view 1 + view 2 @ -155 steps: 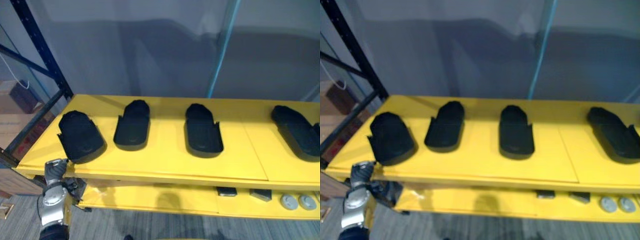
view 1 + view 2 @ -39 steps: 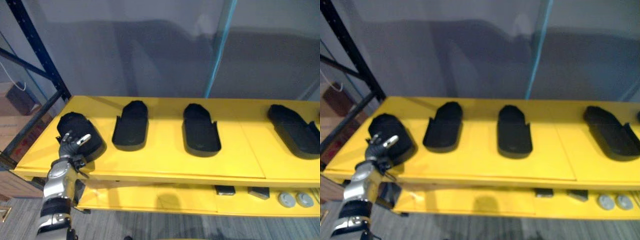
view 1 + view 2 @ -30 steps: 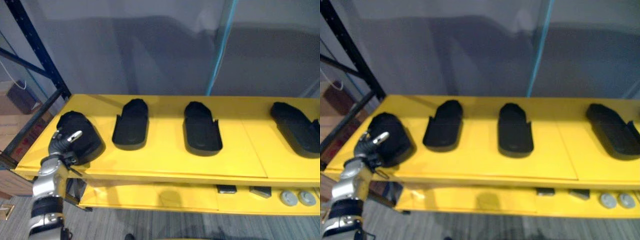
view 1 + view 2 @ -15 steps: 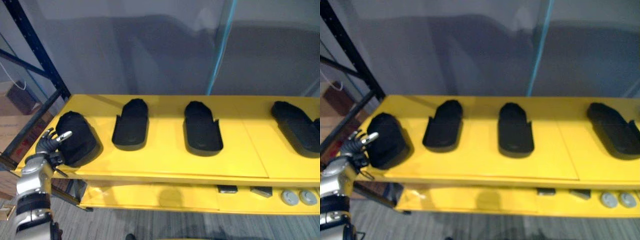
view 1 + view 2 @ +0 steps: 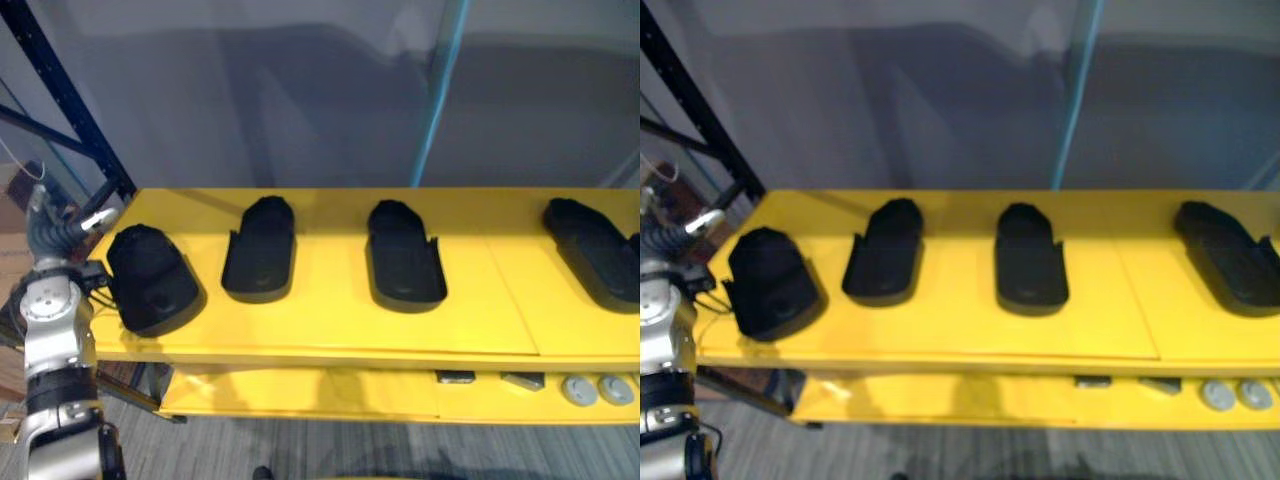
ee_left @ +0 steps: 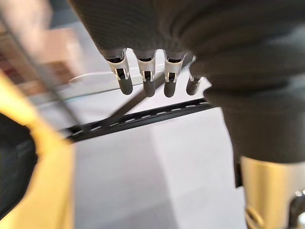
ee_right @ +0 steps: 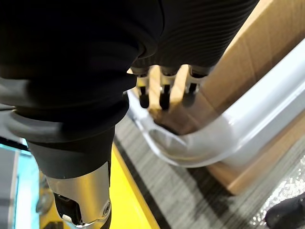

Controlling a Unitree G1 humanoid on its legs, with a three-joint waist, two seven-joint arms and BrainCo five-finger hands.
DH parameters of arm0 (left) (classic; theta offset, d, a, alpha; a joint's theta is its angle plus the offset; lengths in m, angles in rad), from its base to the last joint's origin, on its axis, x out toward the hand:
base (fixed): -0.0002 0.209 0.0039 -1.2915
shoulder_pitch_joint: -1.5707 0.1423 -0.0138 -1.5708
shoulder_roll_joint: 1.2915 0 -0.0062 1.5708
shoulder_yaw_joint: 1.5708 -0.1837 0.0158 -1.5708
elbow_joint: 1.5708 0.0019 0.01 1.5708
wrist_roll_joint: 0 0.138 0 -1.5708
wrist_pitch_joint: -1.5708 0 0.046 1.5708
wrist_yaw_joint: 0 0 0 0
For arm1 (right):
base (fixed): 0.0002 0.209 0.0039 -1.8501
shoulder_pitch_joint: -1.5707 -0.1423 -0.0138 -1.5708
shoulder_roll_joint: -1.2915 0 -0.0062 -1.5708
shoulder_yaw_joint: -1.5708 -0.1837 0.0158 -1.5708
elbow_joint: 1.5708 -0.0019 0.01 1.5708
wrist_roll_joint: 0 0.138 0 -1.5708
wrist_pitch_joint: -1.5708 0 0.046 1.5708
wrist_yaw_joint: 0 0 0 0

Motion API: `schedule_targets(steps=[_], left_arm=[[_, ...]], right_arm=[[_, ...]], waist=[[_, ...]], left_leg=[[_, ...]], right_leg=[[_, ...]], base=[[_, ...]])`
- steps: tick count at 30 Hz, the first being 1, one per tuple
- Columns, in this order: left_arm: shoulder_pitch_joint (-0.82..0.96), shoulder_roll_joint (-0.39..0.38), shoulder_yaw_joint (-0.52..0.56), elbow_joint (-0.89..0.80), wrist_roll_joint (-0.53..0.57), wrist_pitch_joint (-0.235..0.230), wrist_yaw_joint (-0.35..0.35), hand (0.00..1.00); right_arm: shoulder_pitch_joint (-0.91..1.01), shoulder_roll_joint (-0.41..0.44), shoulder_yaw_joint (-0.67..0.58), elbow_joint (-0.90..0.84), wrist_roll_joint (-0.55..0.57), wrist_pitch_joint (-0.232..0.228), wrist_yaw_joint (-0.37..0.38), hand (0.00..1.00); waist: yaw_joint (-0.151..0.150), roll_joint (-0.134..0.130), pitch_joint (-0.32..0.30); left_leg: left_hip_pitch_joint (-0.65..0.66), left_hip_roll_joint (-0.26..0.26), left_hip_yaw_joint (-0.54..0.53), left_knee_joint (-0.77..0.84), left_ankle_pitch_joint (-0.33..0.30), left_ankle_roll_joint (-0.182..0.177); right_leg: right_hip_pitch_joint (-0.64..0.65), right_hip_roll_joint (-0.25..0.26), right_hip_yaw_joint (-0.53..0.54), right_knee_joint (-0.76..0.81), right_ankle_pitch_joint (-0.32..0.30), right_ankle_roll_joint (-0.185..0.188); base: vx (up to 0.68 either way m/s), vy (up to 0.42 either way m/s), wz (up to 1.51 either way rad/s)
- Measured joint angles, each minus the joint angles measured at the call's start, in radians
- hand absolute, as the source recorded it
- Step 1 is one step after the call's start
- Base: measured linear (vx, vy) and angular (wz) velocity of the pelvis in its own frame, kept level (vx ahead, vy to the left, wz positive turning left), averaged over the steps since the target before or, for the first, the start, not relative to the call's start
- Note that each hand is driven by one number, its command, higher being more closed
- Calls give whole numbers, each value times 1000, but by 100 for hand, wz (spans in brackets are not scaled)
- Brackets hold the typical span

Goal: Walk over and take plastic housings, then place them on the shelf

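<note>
Our left hand (image 5: 52,235) is released and empty, lifted just left of the leftmost housing (image 5: 150,280), which lies at the near left corner of the yellow shelf (image 5: 330,330). Our right hand (image 7: 163,93) hangs relaxed, empty. We fear a careless swing may knock this housing off, or hit the rack post (image 5: 72,105).

Both eye views look down onto the shelf (image 5: 330,315).
</note>
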Motion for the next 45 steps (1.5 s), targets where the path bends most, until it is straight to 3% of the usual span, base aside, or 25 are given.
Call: schedule_targets(steps=[7,14,19,20,21,23,26,27,30,31,32,34,36,39,41,45], left_arm=[[7,0,1,-84,-26,-72,129,0],[149,-65,12,-370,-15,-189,242,0],[335,-196,53,-546,46,-271,347,0],[467,-263,105,-597,73,-342,397,0],[486,-264,123,-605,73,-353,401,0],[492,-265,140,-607,73,-372,406,0],[523,-283,171,-608,72,-383,406,0],[530,-301,174,-617,73,-385,404,0],[553,-311,177,-667,74,-385,400,0],[555,-312,179,-673,74,-386,398,0],[558,-312,184,-673,73,-383,397,0],[569,-314,219,-671,72,-347,393,0],[575,-324,221,-659,73,-320,381,0],[581,-352,214,-609,72,-274,354,0],[591,-382,202,-525,72,-213,330,0],[621,-436,195,-324,54,-158,303,0]], right_arm=[[-2,-16,3,2,41,-11,18,0],[-9,-13,43,12,40,-81,-17,0],[-20,34,143,-19,-53,-123,-280,0],[-65,48,230,-186,-219,-139,-566,0],[-92,45,238,-210,-268,-139,-627,0],[-116,45,239,-211,-289,-139,-658,0],[-121,64,239,-326,-296,-128,-688,0],[-104,68,244,-427,-363,-121,-723,0],[-98,64,249,-518,-408,-120,-694,0],[-92,61,258,-515,-404,-118,-650,0],[-84,63,266,-513,-384,-108,-581,0],[-80,64,296,-451,-269,-20,-336,0],[-80,66,315,-350,-194,10,-243,0],[-102,55,304,-172,-80,43,-156,0],[-134,40,259,-33,17,50,-102,0],[-140,37,234,-1,69,76,-62,0]], waist=[[1,15,-6],[3,25,-34],[19,38,-44],[35,77,-68],[42,84,-70],[56,83,-70],[53,77,-66],[51,71,-62],[48,54,-54],[49,40,-48],[49,32,-45],[49,9,-40],[52,6,-38],[55,14,-38],[73,21,-25],[89,7,-22]], left_leg=[[-20,9,-3,0,8,0],[-34,12,-8,0,24,4],[-38,9,-25,0,36,16],[-62,7,-60,0,49,21],[-68,7,-69,0,53,26],[-69,7,-76,0,54,27],[-77,4,-79,0,57,30],[-82,2,-80,0,57,30],[-83,2,-81,0,58,31],[-83,2,-81,0,60,29],[-84,2,-81,0,63,31],[-85,2,-82,0,64,30],[-90,-2,-86,0,64,31],[-103,-9,-116,0,63,30],[-106,-13,-140,0,63,31],[-103,-31,-198,0,61,31]], right_leg=[[-18,10,1,-2,8,4],[-26,14,-1,-9,14,10],[-24,15,-12,-8,17,8],[-23,18,-48,-7,18,9],[-23,19,-57,-8,18,9],[-22,20,-61,-10,15,4],[-23,20,-61,-23,16,0],[-25,19,-61,-27,18,-3],[-26,20,-61,-28,19,-4],[-27,20,-61,-28,19,-4],[-28,20,-61,-28,19,-4],[-29,19,-62,-29,19,-4],[-28,18,-66,-30,19,-4],[-17,18,-93,-35,17,-1],[3,21,-122,-37,17,3],[47,14,-195,-32,-9,14]], base=[[-71,6,0],[-39,5,1],[-32,5,13],[-90,4,48],[-94,3,48],[-52,13,12],[-38,24,2],[0,0,0],[0,0,0],[0,0,0],[0,0,0],[0,0,0],[20,-1,7],[4,-8,26],[7,-22,36],[32,-38,45]])
